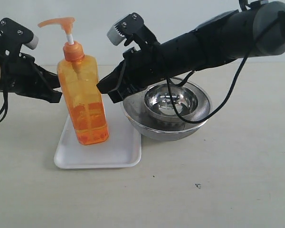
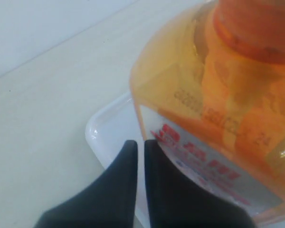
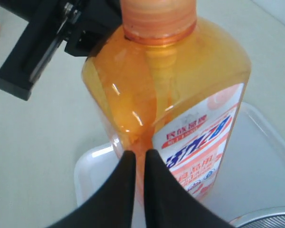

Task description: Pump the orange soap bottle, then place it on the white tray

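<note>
The orange soap bottle (image 1: 83, 104) stands upright on the white tray (image 1: 118, 154), its orange pump head (image 1: 57, 22) raised on the white stem. My left gripper (image 1: 58, 91) is shut, and its tips rest against the bottle's left side. My right gripper (image 1: 100, 89) is shut too, with its tips at the bottle's right side. In the left wrist view the shut gripper (image 2: 140, 142) sits by the bottle (image 2: 218, 95) above the tray's corner (image 2: 104, 130). The right wrist view shows the shut gripper (image 3: 140, 153) in front of the bottle (image 3: 166, 95) and the tray (image 3: 92, 166). Nothing lies between either pair of fingers.
Two nested round steel bowls (image 1: 133, 116) stand just right of the tray, under my right arm. A bowl rim (image 3: 270, 218) shows in the right wrist view, and the left arm (image 3: 38, 47) is to the left of the bottle. The table is pale beige.
</note>
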